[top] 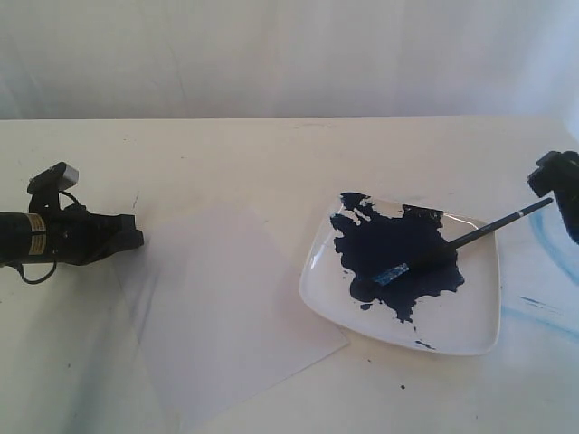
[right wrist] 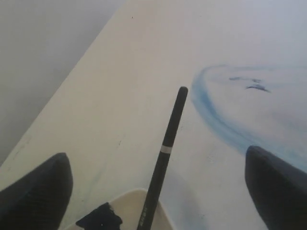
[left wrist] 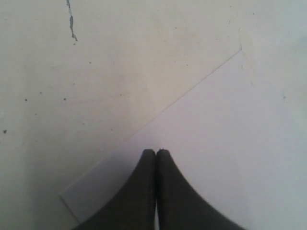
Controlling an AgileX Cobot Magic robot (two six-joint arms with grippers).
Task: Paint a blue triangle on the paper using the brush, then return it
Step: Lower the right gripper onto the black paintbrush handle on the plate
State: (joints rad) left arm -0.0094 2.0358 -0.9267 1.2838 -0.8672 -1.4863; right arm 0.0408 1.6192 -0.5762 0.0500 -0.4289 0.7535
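The brush point(top: 470, 237) lies across the square white plate point(top: 470, 325). Its blue-coated tip sits in the dark-blue paint pool point(top: 389, 249), and its black handle sticks out past the plate's far right corner. My right gripper point(right wrist: 154, 153) is open, with the handle end of the brush point(right wrist: 175, 110) running between its wide-apart fingers and touching neither. The paper point(top: 226, 307) lies flat left of the plate. Its face is plain, and no blue triangle is in view. My left gripper point(left wrist: 156, 152) is shut and empty, with its tips over the paper point(left wrist: 216, 134) near the sheet's left edge.
Pale blue smears point(top: 543, 262) mark the table right of the plate, and the same smears point(right wrist: 211, 105) show in the right wrist view. A white backdrop rises behind the table's far edge. A few small paint specks point(top: 403, 387) dot the table in front of the plate.
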